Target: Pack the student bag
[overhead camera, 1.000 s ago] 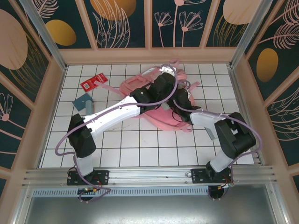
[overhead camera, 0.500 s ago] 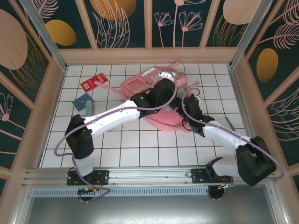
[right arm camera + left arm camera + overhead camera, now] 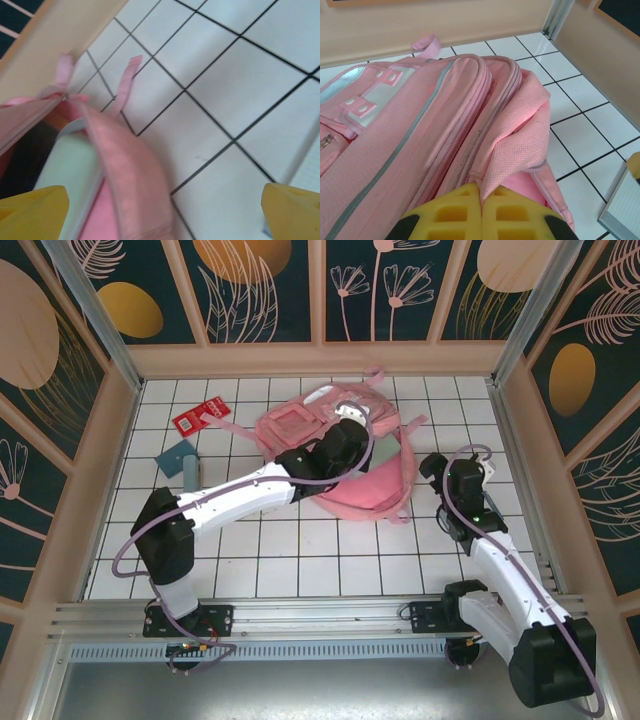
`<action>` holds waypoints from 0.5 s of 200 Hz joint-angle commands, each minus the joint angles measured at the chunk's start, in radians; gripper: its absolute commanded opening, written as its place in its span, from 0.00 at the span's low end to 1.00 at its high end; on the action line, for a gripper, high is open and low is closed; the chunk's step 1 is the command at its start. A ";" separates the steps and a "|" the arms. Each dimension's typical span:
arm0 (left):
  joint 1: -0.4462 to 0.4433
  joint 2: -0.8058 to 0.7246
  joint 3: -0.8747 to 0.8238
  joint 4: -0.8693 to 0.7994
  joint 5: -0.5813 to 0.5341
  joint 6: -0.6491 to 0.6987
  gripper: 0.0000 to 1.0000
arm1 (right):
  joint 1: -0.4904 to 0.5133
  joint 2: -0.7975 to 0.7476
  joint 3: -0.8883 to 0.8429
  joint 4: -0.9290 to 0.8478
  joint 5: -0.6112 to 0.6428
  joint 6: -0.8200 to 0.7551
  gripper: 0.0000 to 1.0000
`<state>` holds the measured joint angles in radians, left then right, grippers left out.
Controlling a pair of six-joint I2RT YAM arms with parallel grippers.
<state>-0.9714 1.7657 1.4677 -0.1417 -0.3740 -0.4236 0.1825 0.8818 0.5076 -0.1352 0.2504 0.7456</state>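
Risk: left fingers (image 3: pixel 452 212) clamped on bag (image 3: pixel 420 130) flap, right fingers (image 3: pixel 30 205) wide and empty; thin fabric could slip, shutting the opening.

Lighting: bright, even, from overhead; soft faint shadows on the white tiled bench (image 3: pixel 300 550). Left wrist view: sharp. Right wrist view: blurred, student bag (image 3: pixel 125 175) edge smeared, yellow fingers (image 3: pixel 30 207) out of focus.

The student bag (image 3: pixel 435 145) is seen as pink woven cloth, matt and coarse-grained just above the left gripper (image 3: pixel 481 200), whose yellow pads (image 3: pixel 452 212) look like matt plastic. Its pale strips (image 3: pixel 377 97) are glossy. Smooth, faintly shiny white tiles (image 3: pixel 235 95) lie between the right gripper's fingers.
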 commanded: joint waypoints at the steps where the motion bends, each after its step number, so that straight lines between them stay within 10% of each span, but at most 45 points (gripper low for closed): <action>1: 0.020 -0.079 -0.048 0.028 -0.029 0.005 0.00 | -0.037 -0.010 -0.015 -0.031 -0.026 -0.043 0.99; 100: 0.019 -0.151 -0.220 0.043 0.009 -0.054 0.00 | -0.298 0.067 -0.036 -0.082 -0.026 0.003 0.99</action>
<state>-0.9634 1.6482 1.2659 -0.1307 -0.3470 -0.4438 -0.0483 0.9333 0.4850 -0.1768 0.2276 0.7376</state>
